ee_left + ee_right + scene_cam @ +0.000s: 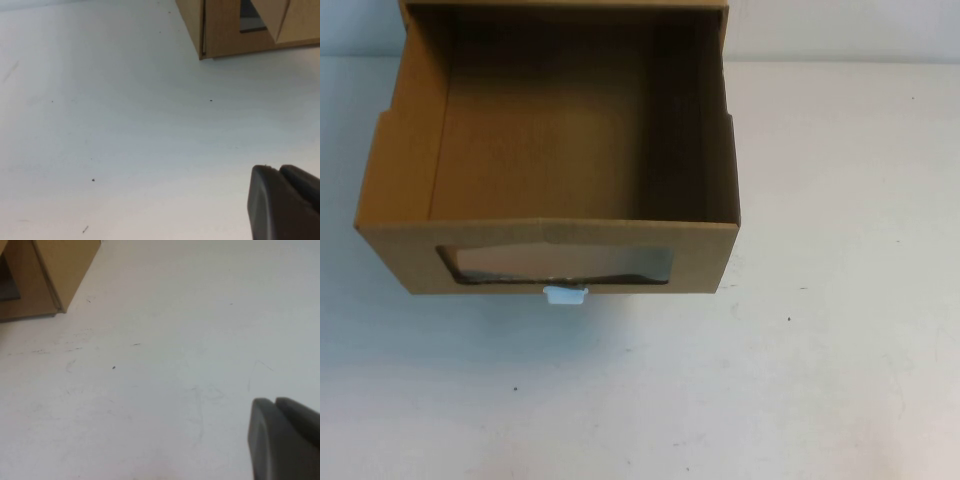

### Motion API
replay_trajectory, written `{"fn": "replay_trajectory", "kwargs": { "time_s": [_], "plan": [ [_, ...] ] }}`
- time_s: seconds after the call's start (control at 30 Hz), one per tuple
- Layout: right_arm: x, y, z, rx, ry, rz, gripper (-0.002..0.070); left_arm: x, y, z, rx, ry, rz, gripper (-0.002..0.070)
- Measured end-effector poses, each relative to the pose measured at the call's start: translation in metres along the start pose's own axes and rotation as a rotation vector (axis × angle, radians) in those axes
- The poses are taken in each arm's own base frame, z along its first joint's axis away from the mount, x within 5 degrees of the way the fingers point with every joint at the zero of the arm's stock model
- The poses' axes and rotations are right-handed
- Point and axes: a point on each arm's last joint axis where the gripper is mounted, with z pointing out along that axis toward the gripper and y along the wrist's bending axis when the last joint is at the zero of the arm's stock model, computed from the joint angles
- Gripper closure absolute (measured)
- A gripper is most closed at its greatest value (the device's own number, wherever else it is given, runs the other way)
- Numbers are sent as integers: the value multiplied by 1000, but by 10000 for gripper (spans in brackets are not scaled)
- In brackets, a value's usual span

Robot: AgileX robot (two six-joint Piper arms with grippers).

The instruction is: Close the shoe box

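The shoe box (542,150) is brown cardboard and stands left of the middle at the far side of the white table, its drawer pulled out toward me and empty inside. Its front has a clear window (560,264) with a wavy lower edge and a small white tab (565,294) at the bottom. A corner of the box shows in the left wrist view (225,30) and in the right wrist view (55,265). My left gripper (277,169) is shut and empty above bare table, well short of the box. My right gripper (274,401) is shut and empty too, also apart from it. Neither arm shows in the high view.
The white table (790,390) spreads in front of and to the right of the box, with only small dark specks and faint scuffs. The box's outer sleeve (570,6) runs out of the high view at the far edge.
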Motion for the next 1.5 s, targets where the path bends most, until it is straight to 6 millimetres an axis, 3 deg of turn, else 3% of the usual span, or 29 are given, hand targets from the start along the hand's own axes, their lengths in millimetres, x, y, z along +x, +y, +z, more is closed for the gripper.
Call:
{"fn": "replay_trajectory", "kwargs": {
  "time_s": [0.23,0.5,0.7,0.8,1.0,1.13,1.3,1.5],
  "plan": [
    [0,0,0,0,0,0,689,-4,-2,0,18,-39,-65,680],
    [0,0,0,0,0,0,689,-21,-6,-3,135,-211,-627,680],
    [0,0,0,0,0,0,689,-32,0,-6,120,-315,-739,680],
    [0,0,0,0,0,0,689,-57,-2,-17,167,-313,-687,680],
    [0,0,0,0,2,0,689,-153,-1,-24,189,-162,-380,680],
    [0,0,0,0,2,0,689,-214,4,12,189,-21,-233,680],
    [0,0,0,0,2,0,689,-281,-1,70,346,41,-81,680],
    [0,0,0,0,2,0,689,-325,-6,154,487,115,-9,680]
  ]
}}
